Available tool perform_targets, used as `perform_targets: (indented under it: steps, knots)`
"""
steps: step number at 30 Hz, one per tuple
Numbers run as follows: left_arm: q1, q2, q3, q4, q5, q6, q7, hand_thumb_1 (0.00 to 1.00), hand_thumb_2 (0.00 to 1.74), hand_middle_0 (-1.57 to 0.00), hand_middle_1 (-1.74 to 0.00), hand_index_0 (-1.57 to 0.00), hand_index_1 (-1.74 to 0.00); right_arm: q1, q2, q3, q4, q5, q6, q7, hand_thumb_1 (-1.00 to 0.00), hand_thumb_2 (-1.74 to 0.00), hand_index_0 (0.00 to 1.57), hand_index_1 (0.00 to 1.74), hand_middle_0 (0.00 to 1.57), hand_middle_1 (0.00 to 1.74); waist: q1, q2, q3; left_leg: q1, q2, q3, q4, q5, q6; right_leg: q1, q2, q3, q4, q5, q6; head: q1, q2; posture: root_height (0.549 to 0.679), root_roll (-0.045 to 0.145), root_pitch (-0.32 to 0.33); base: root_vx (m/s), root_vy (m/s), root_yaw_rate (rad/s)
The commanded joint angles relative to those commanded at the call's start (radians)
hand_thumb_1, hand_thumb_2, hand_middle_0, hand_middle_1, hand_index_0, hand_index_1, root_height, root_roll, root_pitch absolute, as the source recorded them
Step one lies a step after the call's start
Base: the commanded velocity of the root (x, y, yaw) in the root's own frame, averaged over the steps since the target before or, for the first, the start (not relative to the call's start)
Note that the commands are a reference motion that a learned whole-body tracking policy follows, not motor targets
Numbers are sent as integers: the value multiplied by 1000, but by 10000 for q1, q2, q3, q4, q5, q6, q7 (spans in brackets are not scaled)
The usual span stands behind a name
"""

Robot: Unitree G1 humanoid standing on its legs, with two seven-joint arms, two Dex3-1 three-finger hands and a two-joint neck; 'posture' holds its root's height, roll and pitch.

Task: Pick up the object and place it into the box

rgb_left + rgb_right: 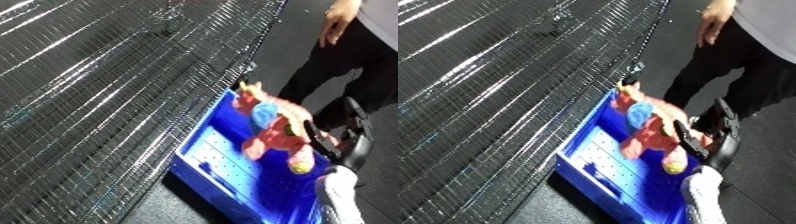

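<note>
A red, blue and yellow plush toy (277,129) hangs over the open blue bin (218,165), held at its right side by my right hand (333,142), whose black fingers (687,131) curl round it. The toy's head points toward the wire shelf and its yellow foot (302,166) dangles low over the bin's right part. My white right forearm (336,197) rises from the lower right corner. The bin's perforated floor shows nothing else in it. My left hand appears in neither view.
A large wire-mesh shelf surface (107,90) fills the left and top of the views, its edge running right beside the bin. A person in dark trousers (342,65) stands on the dark floor at the upper right, close behind the bin.
</note>
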Motion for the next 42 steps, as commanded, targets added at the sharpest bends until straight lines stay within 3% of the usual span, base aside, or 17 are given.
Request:
perform_targets:
  steps: [12,19,30,42]
  knots:
    - [22,10,53,-76,69,49,-41,1000,1740,-1570,-1740,-1570,-1740,-12,222,286,-246,220,-69,366,0,0,0,0,0,0,163,-12,-12,-51,6,-9,-45,79,-14,-46,15,2,-29,9,15,-255,-179,640,88,-86,2,-9,2]
    - [70,-36,149,-164,36,109,-41,1000,1740,-1570,-1740,-1570,-1740,-72,340,865,-1372,-352,72,686,0,0,0,0,0,0,375,-102,-41,-107,42,-76,-7,134,-4,-73,33,-58,63,-25,15,-926,-407,639,88,-90,0,-15,32]
    - [433,17,585,-382,69,408,-72,1000,1740,-1570,-1740,-1570,-1740,-35,942,2445,-3579,-1245,924,1597,0,0,0,0,0,0,899,-368,-56,-259,90,-351,-7,252,36,-71,75,-221,231,-103,9,-3075,-505,639,81,-91,-15,-22,82]
    - [810,28,864,-637,53,716,-27,1000,1740,-1570,-1740,-1570,-1740,-515,1252,4262,-4266,-1185,1584,2699,0,0,0,0,0,0,1852,-757,-71,-630,135,-822,160,353,25,-67,83,-518,544,-271,-35,-4846,-552,637,74,-98,-22,-39,149]
